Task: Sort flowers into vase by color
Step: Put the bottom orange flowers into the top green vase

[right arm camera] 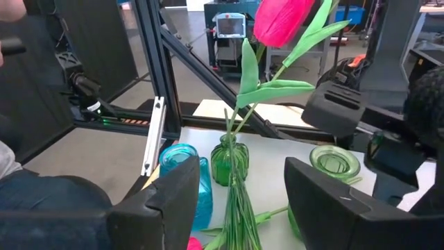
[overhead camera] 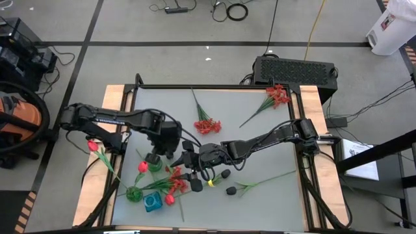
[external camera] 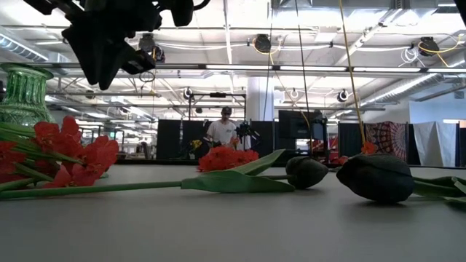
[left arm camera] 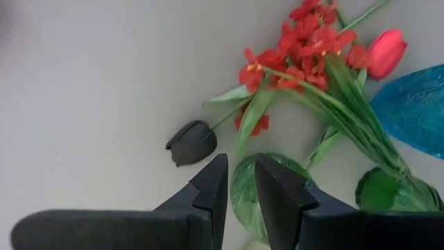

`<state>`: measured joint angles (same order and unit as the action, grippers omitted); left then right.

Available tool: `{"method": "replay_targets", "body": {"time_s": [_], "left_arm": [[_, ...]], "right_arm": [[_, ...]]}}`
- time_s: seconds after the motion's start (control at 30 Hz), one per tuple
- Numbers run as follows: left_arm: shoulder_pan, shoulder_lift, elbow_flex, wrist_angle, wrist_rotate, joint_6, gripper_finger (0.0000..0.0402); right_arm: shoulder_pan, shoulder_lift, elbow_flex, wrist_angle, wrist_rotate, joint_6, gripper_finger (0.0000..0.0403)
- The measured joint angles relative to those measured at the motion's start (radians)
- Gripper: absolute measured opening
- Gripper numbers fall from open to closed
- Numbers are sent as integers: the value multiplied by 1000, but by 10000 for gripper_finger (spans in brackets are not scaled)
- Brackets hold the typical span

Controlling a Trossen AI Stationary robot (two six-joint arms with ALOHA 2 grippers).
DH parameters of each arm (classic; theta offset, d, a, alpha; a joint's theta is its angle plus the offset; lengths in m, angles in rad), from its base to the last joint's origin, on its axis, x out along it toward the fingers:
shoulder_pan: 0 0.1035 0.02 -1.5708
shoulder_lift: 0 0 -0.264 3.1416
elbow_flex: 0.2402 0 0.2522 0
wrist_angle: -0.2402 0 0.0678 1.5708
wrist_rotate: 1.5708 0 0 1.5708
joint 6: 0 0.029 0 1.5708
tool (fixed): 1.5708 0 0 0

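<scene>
Left end effector (overhead camera: 155, 158) hangs over the near-left part of the surface (overhead camera: 260, 140), fingers (left arm camera: 211, 187) narrowly parted with only a small gap, nothing held; directly below it sits a light green vase (left arm camera: 253, 191). Right end effector (overhead camera: 188, 170) is just beside it, over the vase cluster, fingers (right arm camera: 173, 191) half open and gripping nothing, with green stems (right arm camera: 239, 208) seen between them. A dark green vase (right arm camera: 229, 161) holds a pink tulip (right arm camera: 284, 19); a blue vase (overhead camera: 152, 202) stands near the front edge. Frilly red flowers (overhead camera: 175, 181) lie by the vases, another red cluster (overhead camera: 207, 125) lies mid-surface, a third (overhead camera: 278, 95) at the far right corner. Black buds (overhead camera: 231, 190) lie right of the vases, one (left arm camera: 191, 142) near the left fingertips. The pink tulip (overhead camera: 93, 145) leans over the left edge. A person (external camera: 220, 131) stands far behind.
</scene>
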<state>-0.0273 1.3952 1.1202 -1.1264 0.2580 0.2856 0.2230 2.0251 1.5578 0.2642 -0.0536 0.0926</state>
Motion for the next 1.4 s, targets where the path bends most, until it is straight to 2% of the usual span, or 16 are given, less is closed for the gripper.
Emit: {"method": "replay_targets", "body": {"time_s": [0.27, 1.13, 1.4], "left_arm": [[-34, 0, 0, 59, 0, -122, 80], [-39, 0, 0, 74, -30, -150, 80], [-39, 0, 0, 66, -14, -175, 80]], "right_arm": [[0, 0, 0, 0, 1, 0, 203], [-4, 0, 0, 8, 1, -8, 203], [2, -80, 0, -297, 1, 13, 203]]}}
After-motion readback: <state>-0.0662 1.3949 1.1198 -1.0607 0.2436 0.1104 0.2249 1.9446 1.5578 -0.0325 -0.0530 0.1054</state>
